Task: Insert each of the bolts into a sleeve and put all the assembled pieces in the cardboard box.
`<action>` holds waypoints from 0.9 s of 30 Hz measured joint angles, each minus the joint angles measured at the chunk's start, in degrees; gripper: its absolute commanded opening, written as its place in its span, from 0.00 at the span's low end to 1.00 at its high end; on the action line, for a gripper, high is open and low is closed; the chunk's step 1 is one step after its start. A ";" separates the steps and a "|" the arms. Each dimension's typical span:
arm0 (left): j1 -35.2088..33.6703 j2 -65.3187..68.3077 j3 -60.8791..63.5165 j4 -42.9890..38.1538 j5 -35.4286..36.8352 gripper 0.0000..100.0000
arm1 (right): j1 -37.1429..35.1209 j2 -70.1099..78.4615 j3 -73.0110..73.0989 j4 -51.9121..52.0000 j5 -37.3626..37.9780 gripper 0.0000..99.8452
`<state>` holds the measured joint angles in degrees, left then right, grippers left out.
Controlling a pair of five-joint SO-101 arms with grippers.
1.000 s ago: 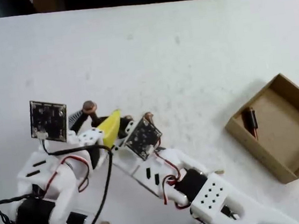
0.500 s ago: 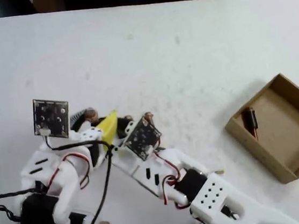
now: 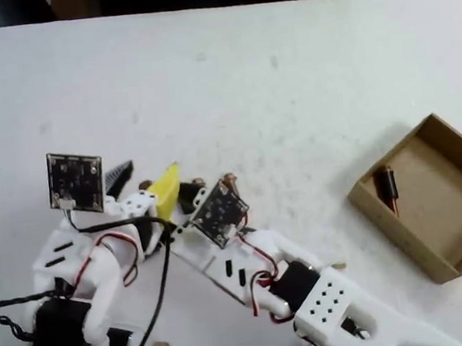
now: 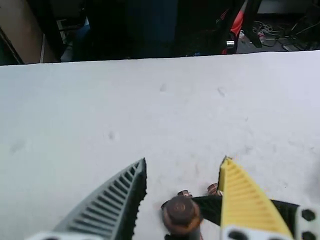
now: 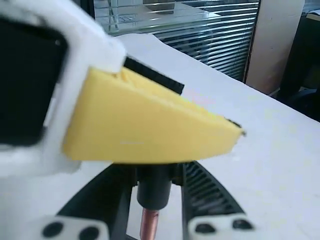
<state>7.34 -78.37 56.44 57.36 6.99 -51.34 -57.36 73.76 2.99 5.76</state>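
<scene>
1. Your right gripper [image 5: 156,181] is clamped on a black sleeve [image 5: 154,192]. A copper bolt [image 5: 148,225] pokes out of the sleeve's end.
2. Your left gripper [image 4: 184,164] is spread wide. The bolt's head sits between its grey and yellow fingers and touches neither.
3. Both arms sit low at the near-left part of the table [image 3: 245,79]. The right arm reaches in diagonally from the near edge, and the grippers meet tip to tip.
4. The left gripper's yellow finger [image 5: 150,125] crosses your right wrist view and covers the right fingertips.
5. The cardboard box [image 3: 448,136] sits well apart to the right. One assembled piece [image 3: 389,187] lies inside it by the left wall.
</scene>
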 measured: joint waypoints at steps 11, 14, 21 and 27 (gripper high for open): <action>-10.90 -0.09 -5.19 -1.67 -4.48 0.06 | 0.09 0.00 0.00 0.00 0.00 0.02; -11.34 -0.35 -6.95 -1.32 -8.70 0.03 | 0.62 0.00 0.00 0.00 0.00 0.02; -11.34 -11.34 -7.47 6.95 -9.93 0.02 | 5.71 0.00 0.00 1.58 0.00 0.02; -11.34 -23.30 -0.44 7.21 -9.93 0.02 | 9.23 0.00 -8.18 17.49 0.00 0.02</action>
<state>-4.00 -101.67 56.00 64.57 -2.95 -42.11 -57.36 65.58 20.48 5.76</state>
